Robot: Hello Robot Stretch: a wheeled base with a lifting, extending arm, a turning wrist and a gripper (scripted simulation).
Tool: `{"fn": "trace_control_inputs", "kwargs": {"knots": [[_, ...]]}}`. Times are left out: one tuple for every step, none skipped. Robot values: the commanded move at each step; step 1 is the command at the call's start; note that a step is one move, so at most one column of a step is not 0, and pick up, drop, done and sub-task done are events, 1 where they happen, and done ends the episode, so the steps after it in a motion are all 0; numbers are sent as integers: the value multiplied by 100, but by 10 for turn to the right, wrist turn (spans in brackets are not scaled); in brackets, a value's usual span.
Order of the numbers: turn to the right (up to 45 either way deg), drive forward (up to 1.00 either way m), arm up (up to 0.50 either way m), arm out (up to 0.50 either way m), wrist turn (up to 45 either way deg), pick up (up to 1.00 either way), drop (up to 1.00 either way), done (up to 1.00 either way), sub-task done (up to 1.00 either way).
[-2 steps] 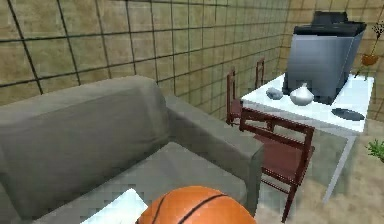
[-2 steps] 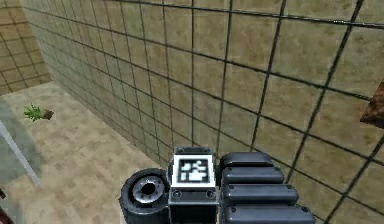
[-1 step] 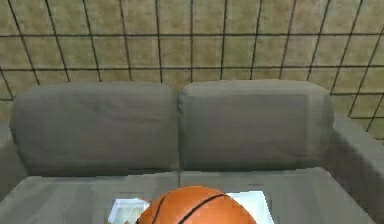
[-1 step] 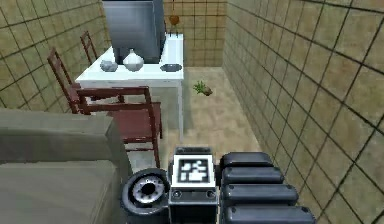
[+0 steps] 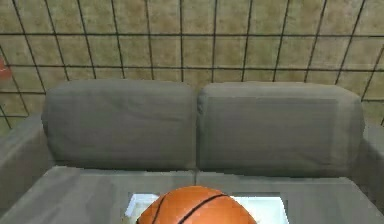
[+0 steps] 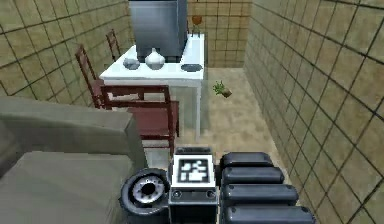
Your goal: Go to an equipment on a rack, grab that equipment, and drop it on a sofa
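Sofa (image 5: 190, 130) against tiled wall (image 5: 190, 40); basketball (image 5: 195, 208) low before its grey cushions. Whether my gripper (image 6: 148, 192) holds anything, I cannot tell

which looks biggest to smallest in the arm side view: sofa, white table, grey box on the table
1. sofa, though it is nearest the camera and cut off
2. white table
3. grey box

sofa (image 5: 200, 130) is looking like matt grey cloth, soft-ish; the basketball (image 5: 195, 208) is coming across as smooth orange rubber with a slight sheen. walls (image 5: 200, 40) are showing tan tile with dark grout, table (image 6: 150, 76) is looking smooth white, chairs (image 6: 140, 105) are reading as reddish wood, arm (image 6: 255, 185) is looking matt black
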Motion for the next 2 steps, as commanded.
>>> {"fn": "trace_control_inputs", "kwargs": {"knots": [[450, 0, 0, 0, 0, 0, 0, 0, 0], [450, 0, 0, 0, 0, 0, 0, 0, 0]]}}
